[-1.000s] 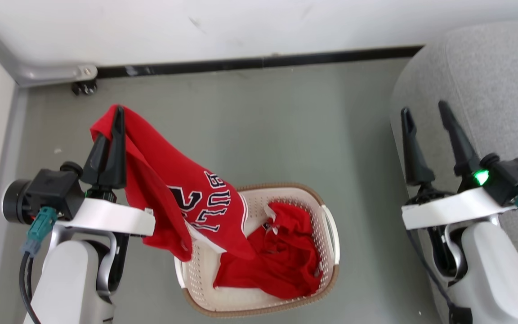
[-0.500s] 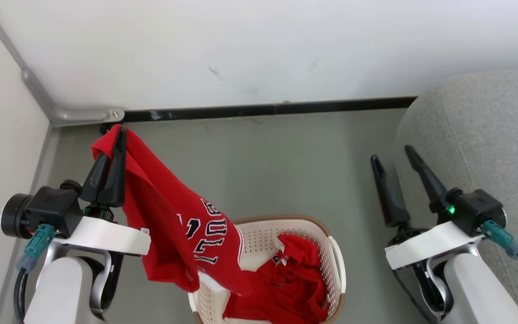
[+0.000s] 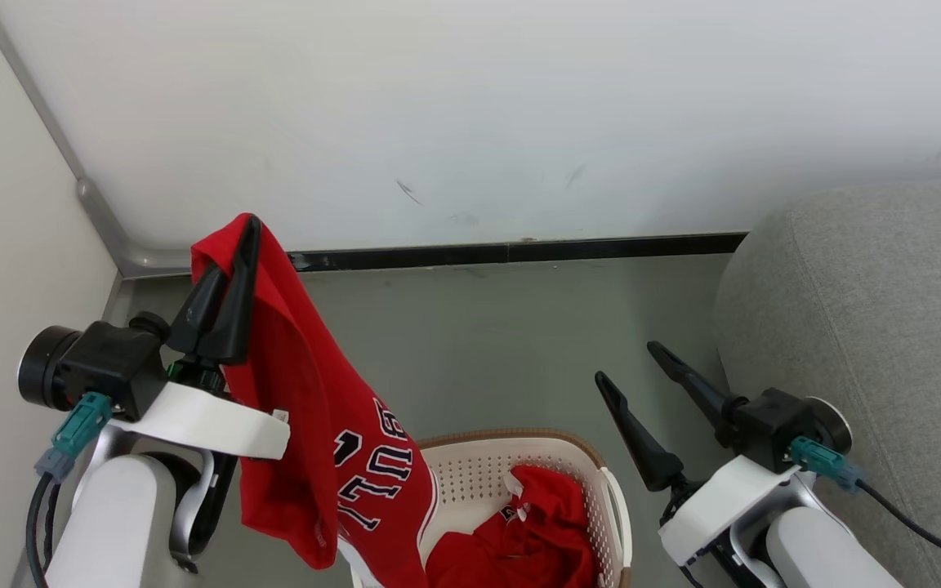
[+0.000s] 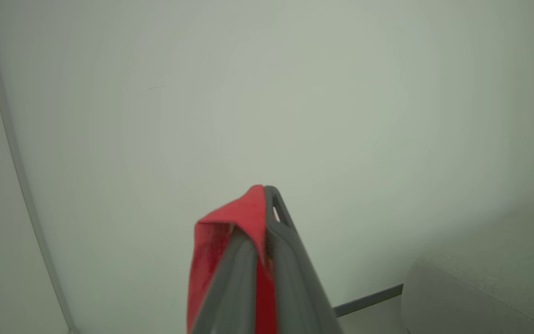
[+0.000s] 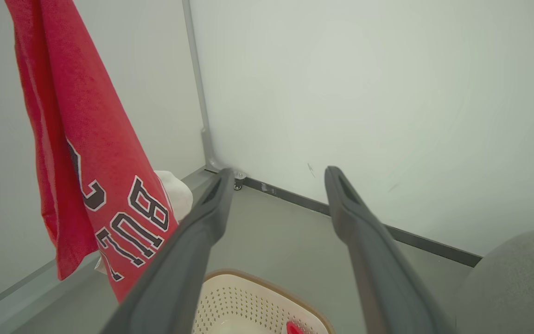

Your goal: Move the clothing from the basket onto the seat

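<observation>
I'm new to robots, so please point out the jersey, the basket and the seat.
jersey (image 3: 295, 392), head view, red cloth above the lettering.
basket (image 3: 470, 482), head view, perforated back wall.
seat (image 3: 871, 310), head view, grey upholstered top.

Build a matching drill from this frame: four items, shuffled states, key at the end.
Items
1. left gripper
2. right gripper
3. jersey
4. other red garment

States
A. lying in the basket
B. open, holding nothing
C. shut on red cloth
D. hanging from a gripper, lettering showing

Pairs: 1-C, 2-B, 3-D, 4-A
</observation>
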{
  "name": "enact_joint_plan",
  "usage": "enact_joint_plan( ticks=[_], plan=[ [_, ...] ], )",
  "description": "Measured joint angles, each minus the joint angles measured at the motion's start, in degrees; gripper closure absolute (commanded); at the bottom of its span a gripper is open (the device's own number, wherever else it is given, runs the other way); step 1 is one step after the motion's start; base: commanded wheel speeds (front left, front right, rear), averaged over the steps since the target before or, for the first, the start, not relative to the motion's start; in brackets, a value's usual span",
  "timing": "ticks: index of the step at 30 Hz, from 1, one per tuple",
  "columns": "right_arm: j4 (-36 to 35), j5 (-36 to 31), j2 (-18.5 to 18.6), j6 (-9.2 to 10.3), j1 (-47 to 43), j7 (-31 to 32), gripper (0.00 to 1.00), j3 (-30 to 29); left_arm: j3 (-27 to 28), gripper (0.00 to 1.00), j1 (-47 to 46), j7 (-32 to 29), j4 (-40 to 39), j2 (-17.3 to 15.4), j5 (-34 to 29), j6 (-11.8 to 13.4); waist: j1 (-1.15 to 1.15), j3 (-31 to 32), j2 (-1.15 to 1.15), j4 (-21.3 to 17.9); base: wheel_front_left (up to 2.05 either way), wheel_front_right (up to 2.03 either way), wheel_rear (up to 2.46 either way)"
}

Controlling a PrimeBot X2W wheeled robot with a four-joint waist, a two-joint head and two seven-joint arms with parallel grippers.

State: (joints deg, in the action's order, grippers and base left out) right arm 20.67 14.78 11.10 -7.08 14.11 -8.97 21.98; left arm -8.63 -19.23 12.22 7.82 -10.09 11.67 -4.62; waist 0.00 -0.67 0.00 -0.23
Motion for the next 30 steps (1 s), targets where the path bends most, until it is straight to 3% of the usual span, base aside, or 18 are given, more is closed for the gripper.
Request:
enact_joint_plan(
  ticks=[12, 30],
  plan=[
    [-1.1, 5.2, 4.6, 0.00, 0.0, 4.2, 0.00, 9.0, -5.3, 1.00, -2.6, -3.2, -1.1, -0.1, 1.4, -2.0, 0.00, 2.3, 0.00, -1.1, 0.00, 0.00, 0.00],
    [-1.5, 11.0, 9.8, -0.01, 4.1, 7.5, 0.00, 22.5, -14.0, 1.00, -9.2, -5.7, -5.7, 1.7, 4.3, -2.5, 0.00, 3.1, 0.00, -2.0, 0.00, 0.00, 0.00]
  ],
)
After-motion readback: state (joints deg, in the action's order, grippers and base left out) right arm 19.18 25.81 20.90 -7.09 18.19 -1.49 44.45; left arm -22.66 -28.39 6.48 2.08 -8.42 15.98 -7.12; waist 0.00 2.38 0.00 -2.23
